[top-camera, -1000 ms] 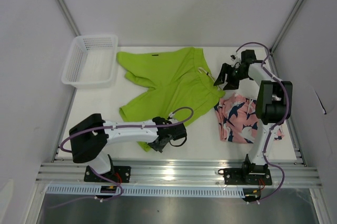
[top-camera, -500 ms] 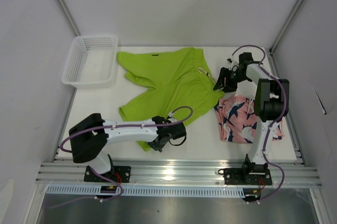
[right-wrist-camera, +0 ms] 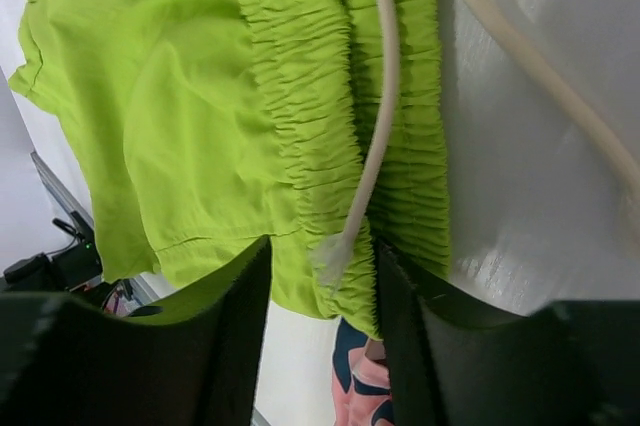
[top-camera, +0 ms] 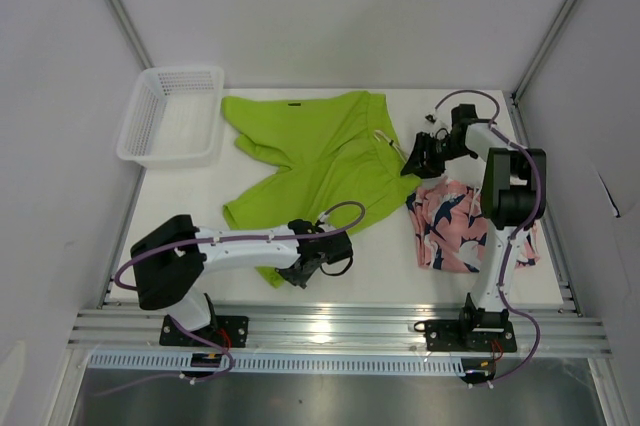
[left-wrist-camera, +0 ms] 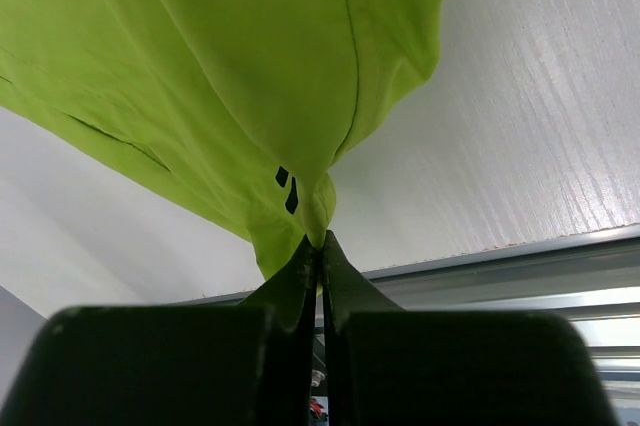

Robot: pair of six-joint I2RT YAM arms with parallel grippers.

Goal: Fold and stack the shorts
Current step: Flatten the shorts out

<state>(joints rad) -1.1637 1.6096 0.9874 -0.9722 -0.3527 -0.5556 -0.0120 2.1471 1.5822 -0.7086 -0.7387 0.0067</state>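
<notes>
The lime-green shorts (top-camera: 320, 151) lie spread across the middle of the table, waistband toward the right. My left gripper (top-camera: 300, 271) is shut on the hem of the near leg, and the cloth (left-wrist-camera: 230, 76) hangs pinched between its fingertips (left-wrist-camera: 320, 241). My right gripper (top-camera: 412, 161) stands open at the waistband's near corner. Its jaws (right-wrist-camera: 320, 256) straddle the gathered waistband (right-wrist-camera: 300, 146) and the tip of the white drawstring (right-wrist-camera: 378, 126). The coral-pink printed shorts (top-camera: 455, 226) lie bunched at the right, and a bit of them shows below the jaws (right-wrist-camera: 360, 396).
A white mesh basket (top-camera: 170, 116) stands at the back left of the table. The metal rail (top-camera: 330, 331) runs along the near edge. The right wall and its frame stand close beside the right arm.
My right gripper has moved left and down onto the waistband corner, and its jaws have narrowed around it. The left gripper holds the leg hem in the same place.
</notes>
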